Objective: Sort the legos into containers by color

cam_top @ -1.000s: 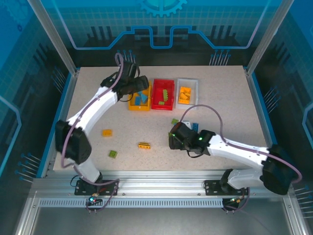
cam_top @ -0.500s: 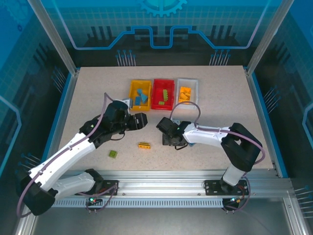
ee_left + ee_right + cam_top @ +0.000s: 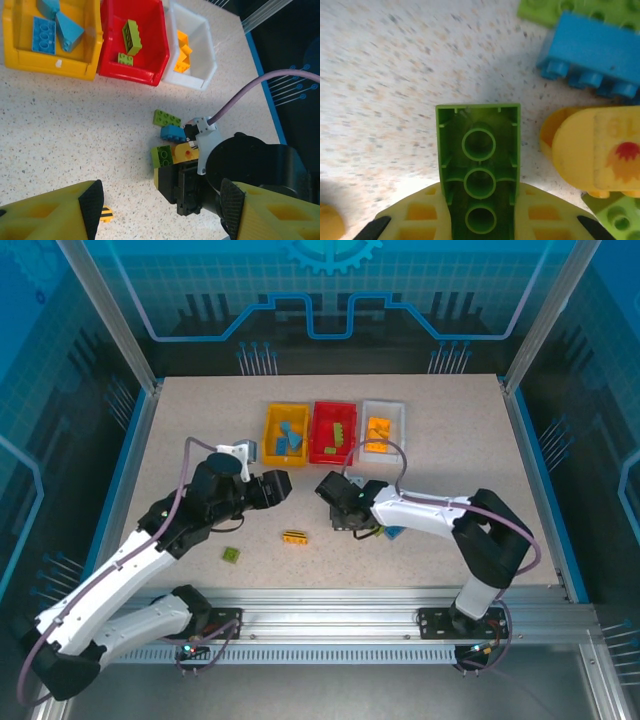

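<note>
gripping one green brick, right claw, yellow bin, red bin, white bin

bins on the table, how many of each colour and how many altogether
yellow bin: 1
red bin: 1
white bin: 1
total: 3
</note>
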Motion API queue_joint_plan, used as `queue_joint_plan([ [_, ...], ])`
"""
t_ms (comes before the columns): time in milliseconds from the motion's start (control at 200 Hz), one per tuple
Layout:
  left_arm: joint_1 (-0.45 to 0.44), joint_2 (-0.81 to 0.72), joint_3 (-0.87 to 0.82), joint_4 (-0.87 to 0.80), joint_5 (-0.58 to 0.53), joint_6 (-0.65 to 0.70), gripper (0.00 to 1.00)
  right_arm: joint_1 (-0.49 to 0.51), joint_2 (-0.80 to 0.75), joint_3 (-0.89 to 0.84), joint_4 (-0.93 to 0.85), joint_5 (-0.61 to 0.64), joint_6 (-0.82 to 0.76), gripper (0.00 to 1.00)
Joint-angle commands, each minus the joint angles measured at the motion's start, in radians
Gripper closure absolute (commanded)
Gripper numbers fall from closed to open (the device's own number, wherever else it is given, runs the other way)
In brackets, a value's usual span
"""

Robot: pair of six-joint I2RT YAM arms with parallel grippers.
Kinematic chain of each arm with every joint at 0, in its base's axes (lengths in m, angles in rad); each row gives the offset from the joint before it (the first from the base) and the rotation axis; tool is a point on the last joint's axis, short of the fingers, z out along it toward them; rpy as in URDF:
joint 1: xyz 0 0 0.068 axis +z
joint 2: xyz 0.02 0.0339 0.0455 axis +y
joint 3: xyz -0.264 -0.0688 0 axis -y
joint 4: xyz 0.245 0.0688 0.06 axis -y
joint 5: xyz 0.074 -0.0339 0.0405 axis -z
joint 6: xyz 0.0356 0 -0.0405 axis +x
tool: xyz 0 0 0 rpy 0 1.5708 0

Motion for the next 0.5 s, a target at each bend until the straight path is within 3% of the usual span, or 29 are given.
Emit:
queue_joint_plan([
  [0,-0.007,-0.021,0.030,0.036,-0.040,-0.019,0.33,-0.035,-0.070,0.112,-0.039,0.032,-0.055,0.84],
  [125,-0.006,0.018,0.069,0.058,-0.049,-0.010,0.32,-0.137,0.014,0.262,-0.012,-0.037,-0.148,0.84],
  [270,-0.008,0.064,0.097,0.088,-0.039,-0.016,0.32,-0.263,0.226,0.521,-0.022,-0.174,-0.234,0.86],
  [495,-0.012,0.077,0.096,0.082,-0.051,-0.016,0.32,-0.349,0.563,0.927,-0.164,-0.276,-0.305,0.84],
])
